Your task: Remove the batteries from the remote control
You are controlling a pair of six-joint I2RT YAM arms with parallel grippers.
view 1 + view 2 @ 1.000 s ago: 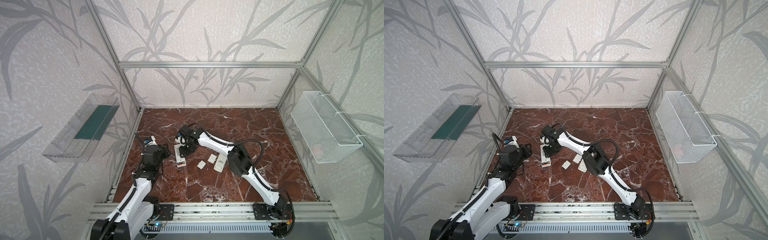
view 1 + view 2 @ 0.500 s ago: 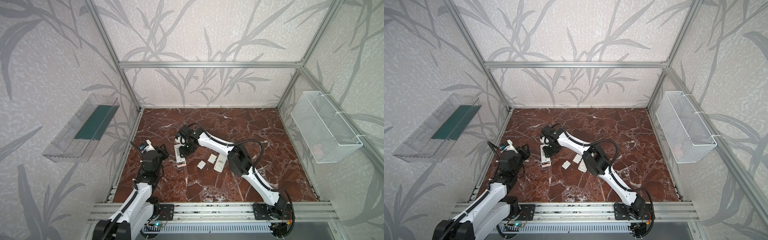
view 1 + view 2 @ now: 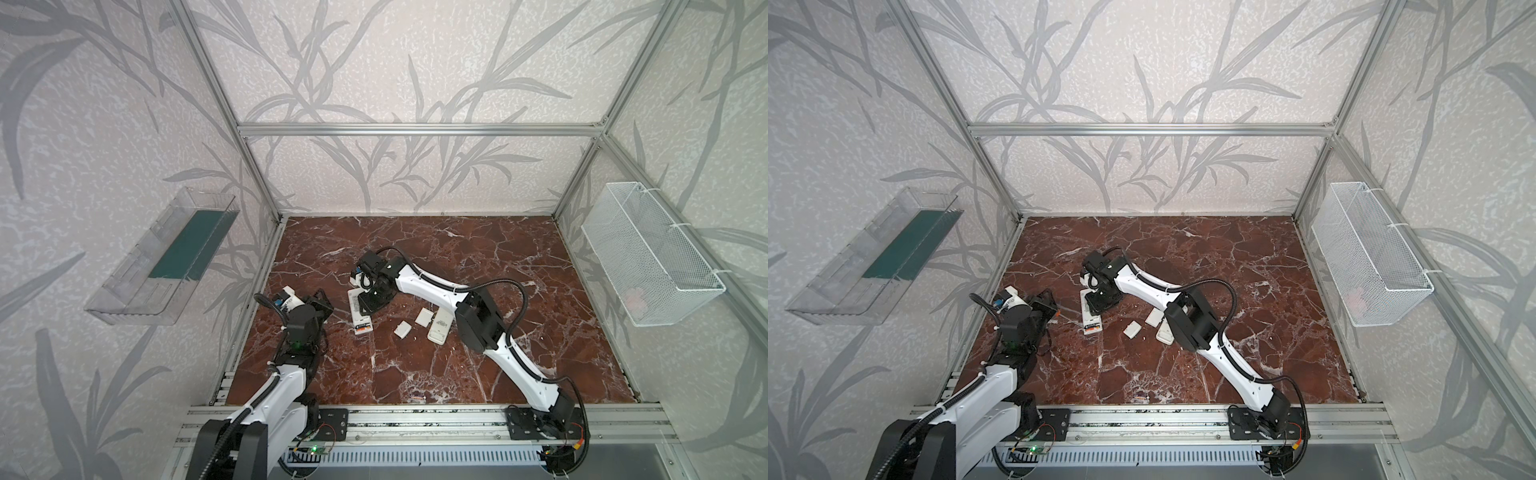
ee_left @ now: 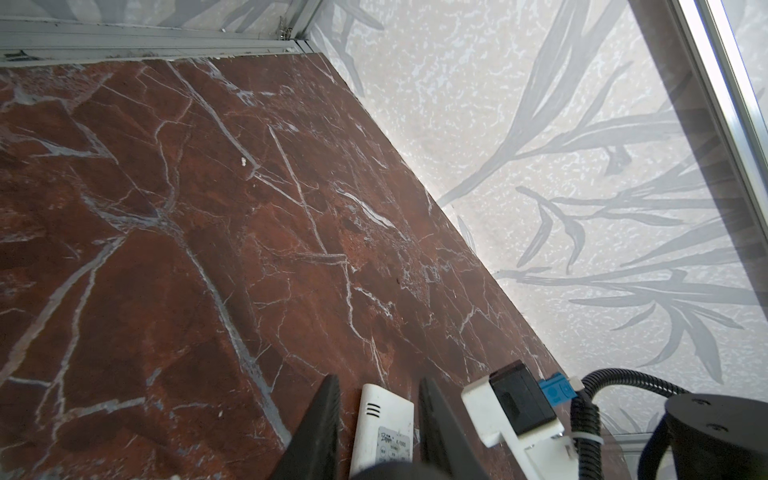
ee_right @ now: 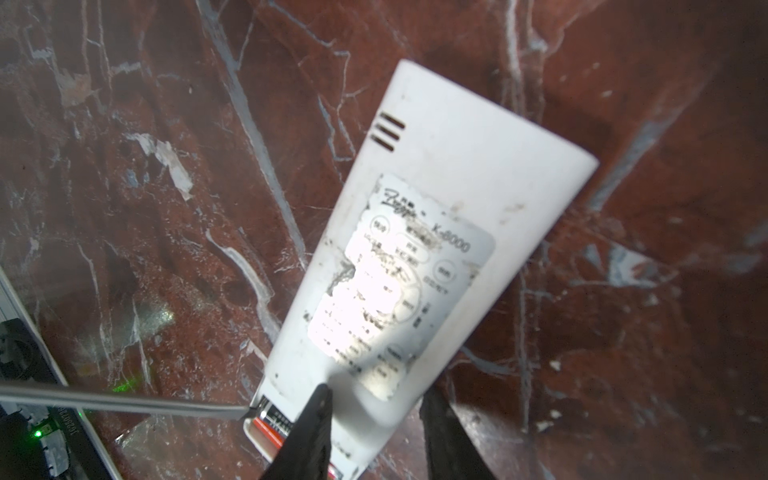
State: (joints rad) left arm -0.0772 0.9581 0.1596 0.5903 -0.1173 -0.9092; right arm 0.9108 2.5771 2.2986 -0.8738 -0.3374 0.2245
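I find the batteries (image 5: 272, 422) sitting in the open compartment at the 6 o'clock end of the white remote control (image 5: 449, 199). The remote lies label-up on the counter (image 3: 415, 374). One battery is orange, with a darker one beside it.

They lie just at 6 o'clock of the right end effector (image 5: 375, 394), which comes down on the remote by their compartment. Its fingers stand at a narrow gap. One tip is on the labelled face right next to the compartment and the other is at the remote's long edge. I can't tell whether they clamp the remote or only bear on it.

From the left end effector (image 4: 377, 379) the batteries are near, at about 4 o'clock. That one is closed on a screwdriver (image 5: 124, 401), whose grey shaft slants across and meets the compartment's corner beside the darker battery.

The right arm (image 3: 432, 286) runs from its base on the front rail toward 10 o'clock. Its elbow is raised, and it reaches across the middle with the wrist bent down over the remote. The left arm (image 3: 286, 382) rises toward 12 o'clock along the counter's left edge, its wrist turned toward the remote.
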